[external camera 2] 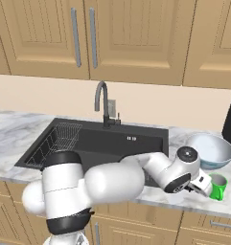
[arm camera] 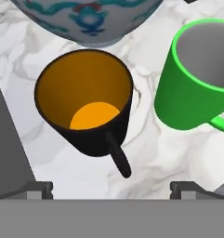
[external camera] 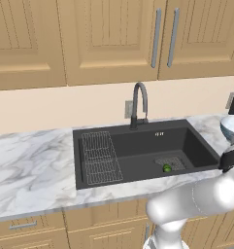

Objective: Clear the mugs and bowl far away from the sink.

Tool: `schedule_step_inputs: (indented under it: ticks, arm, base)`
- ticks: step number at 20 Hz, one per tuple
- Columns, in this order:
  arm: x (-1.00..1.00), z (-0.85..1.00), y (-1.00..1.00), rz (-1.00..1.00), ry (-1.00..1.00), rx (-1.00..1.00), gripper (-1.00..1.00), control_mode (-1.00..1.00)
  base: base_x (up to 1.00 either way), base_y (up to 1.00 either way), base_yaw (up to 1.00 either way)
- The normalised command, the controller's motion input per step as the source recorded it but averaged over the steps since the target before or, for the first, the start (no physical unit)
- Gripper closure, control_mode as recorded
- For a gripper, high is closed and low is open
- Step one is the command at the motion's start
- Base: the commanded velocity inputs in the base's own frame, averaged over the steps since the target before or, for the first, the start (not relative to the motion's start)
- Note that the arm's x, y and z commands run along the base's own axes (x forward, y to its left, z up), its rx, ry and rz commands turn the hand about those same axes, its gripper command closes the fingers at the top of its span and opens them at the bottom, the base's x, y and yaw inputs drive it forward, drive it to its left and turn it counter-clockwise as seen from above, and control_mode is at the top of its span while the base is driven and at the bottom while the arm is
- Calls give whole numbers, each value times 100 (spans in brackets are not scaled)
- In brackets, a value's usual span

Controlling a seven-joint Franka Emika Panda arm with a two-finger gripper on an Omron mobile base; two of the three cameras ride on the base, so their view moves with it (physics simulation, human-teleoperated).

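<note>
Risk sits mostly in the crowding: the black mug (arm camera: 85, 109), centre-left of the hand view, stands just below the bowl (arm camera: 88, 18) at the top edge and beside a green mug (arm camera: 197, 83) at the right; a descent slightly off line could, I judge, nudge either neighbour or tip the black mug by catching its thin handle, which points toward the bottom of the frame. The claw (arm camera: 111, 189) is released, jaws wide, its two dark tips at the lower corners with nothing between them; it hovers above the black mug. All three pieces lie on the marble worktop (external camera 2: 184, 203), at the right of the right base view, just past the sink (external camera: 138, 151); a push that way could send a mug into the basin. Surfaces look glossy and hard; the mug is black outside, orange within, tapering; the bowl is rounded, pale, with a blue-green pattern.
</note>
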Motion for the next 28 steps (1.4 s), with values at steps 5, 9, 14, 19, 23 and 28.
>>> schedule_step_inputs:
  ticks: [5, 9, 14, 19, 23, 28]
  arm:
    - [17, -25, -15, 6, 0, 0, -100, -100]
    - [17, -33, -16, 6, 0, 0, -100, -100]
    - [22, -35, -21, 6, 0, 0, -100, -100]
    - [26, -31, -4, 2, 0, 0, -100, -100]
    - [0, -72, 28, 0, 0, -1, -100, -100]
    - [0, -72, 59, 0, 0, -4, 100, -100]
  base:
    - [0, 0, 0]
    - [0, 0, 0]
    - [0, 0, 0]
    - [0, 0, 0]
    - [0, 0, 0]
    - [0, 0, 0]
